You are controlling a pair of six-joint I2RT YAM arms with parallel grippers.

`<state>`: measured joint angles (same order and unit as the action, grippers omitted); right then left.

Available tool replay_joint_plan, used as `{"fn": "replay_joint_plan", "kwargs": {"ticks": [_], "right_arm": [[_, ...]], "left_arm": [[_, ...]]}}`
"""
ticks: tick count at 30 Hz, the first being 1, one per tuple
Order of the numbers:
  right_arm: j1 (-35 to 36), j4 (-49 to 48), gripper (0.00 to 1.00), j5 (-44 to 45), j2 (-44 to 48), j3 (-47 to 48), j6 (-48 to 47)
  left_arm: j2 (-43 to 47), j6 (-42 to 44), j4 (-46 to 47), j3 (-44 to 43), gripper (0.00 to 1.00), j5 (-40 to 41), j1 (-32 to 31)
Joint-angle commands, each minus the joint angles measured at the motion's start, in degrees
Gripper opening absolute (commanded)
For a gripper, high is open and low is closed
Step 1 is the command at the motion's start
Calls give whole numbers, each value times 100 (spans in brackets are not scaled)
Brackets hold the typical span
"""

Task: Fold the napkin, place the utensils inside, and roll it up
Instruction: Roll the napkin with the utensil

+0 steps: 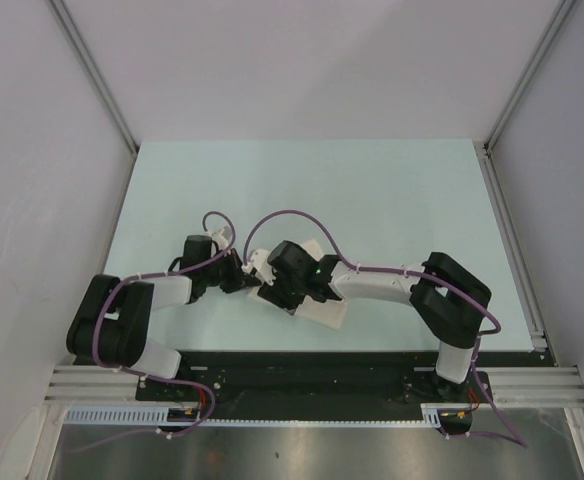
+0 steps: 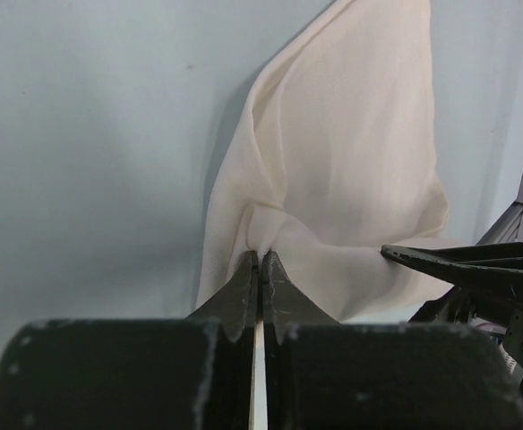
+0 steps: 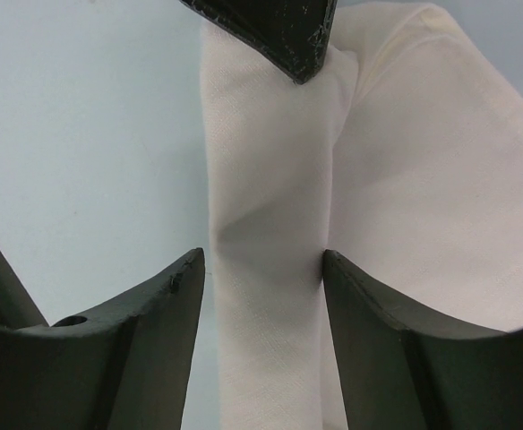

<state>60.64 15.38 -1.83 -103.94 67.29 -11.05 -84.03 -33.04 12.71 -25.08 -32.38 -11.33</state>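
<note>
The white napkin [image 1: 324,313] lies bunched on the table between the two arms, mostly hidden under them in the top view. My left gripper [image 2: 259,255] is shut, pinching a fold of the napkin [image 2: 351,161], which fans away from the tips. My right gripper [image 3: 263,260] is open and straddles a narrow folded band of the napkin [image 3: 270,197]; its right finger touches the cloth edge. The left gripper's fingertip [image 3: 284,31] shows at the top of the right wrist view. The dark utensil is not visible in any view.
The pale table [image 1: 372,190] is walled by white panels on three sides, with a metal rail [image 1: 512,250] along the right edge. The two wrists [image 1: 272,272] crowd together near the table's front centre.
</note>
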Motion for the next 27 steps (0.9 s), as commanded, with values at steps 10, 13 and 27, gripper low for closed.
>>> {"fn": "replay_joint_plan", "kwargs": {"ticks": [10, 13, 27], "right_arm": [[44, -158, 57, -72, -478, -93, -38], [53, -131, 56, 24, -592, -93, -29], [-579, 1054, 20, -2338, -1146, 513, 375]], "left_arm": [[-184, 43, 127, -295, 0, 48, 149], [-228, 52, 126, -339, 0, 4, 158], [79, 227, 39, -516, 61, -14, 447]]}}
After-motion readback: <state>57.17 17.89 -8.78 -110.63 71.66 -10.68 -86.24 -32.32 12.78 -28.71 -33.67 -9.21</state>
